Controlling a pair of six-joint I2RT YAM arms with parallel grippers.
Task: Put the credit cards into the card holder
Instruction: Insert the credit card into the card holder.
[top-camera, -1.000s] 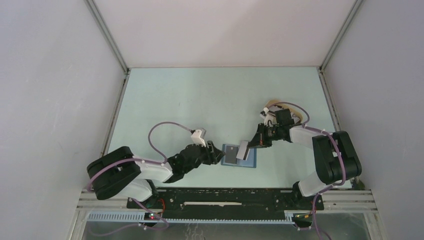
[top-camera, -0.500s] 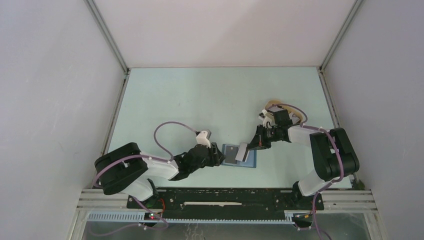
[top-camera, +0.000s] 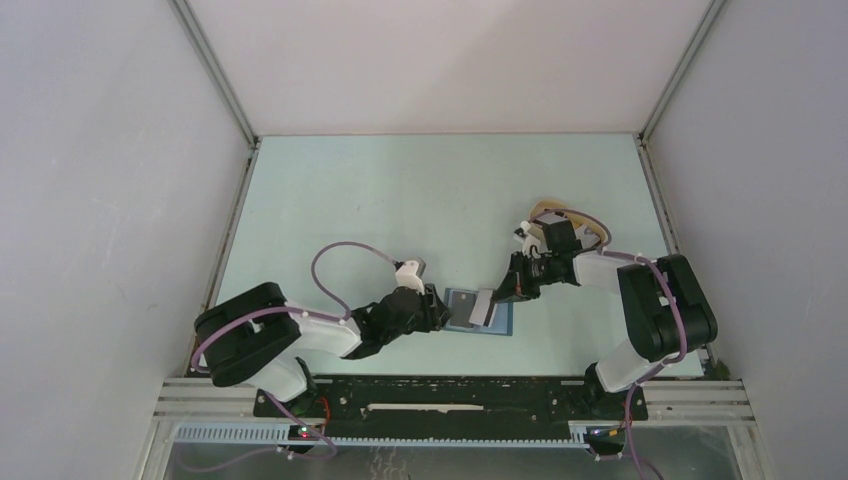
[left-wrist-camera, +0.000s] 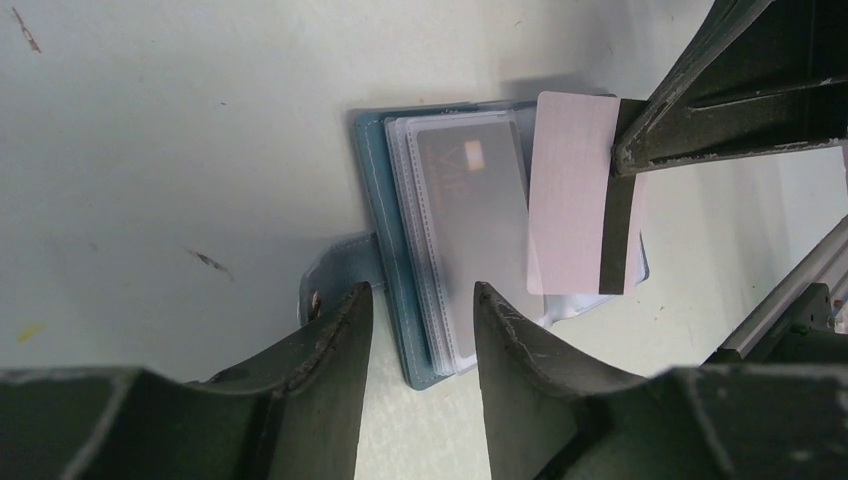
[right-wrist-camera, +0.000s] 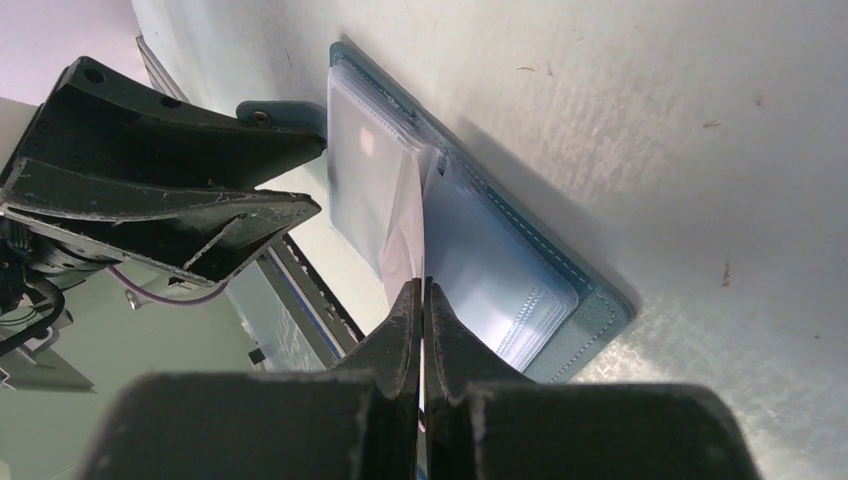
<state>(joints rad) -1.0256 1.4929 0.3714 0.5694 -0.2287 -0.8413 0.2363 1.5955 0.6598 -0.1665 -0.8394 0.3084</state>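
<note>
Insertion is in hand: a striped credit card (left-wrist-camera: 570, 200) is pinched by the right hand (right-wrist-camera: 421, 300) over the open card holder (left-wrist-camera: 372, 200), lower centre of the counter (top-camera: 400, 200), its edge straddled by the part-open left hand (left-wrist-camera: 422, 300). Slot alignment is needed next.

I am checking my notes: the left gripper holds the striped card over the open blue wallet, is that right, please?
Not quite: the right gripper holds the striped card over the open blue wallet, as the left wrist view shows. The left gripper has no card.
</note>
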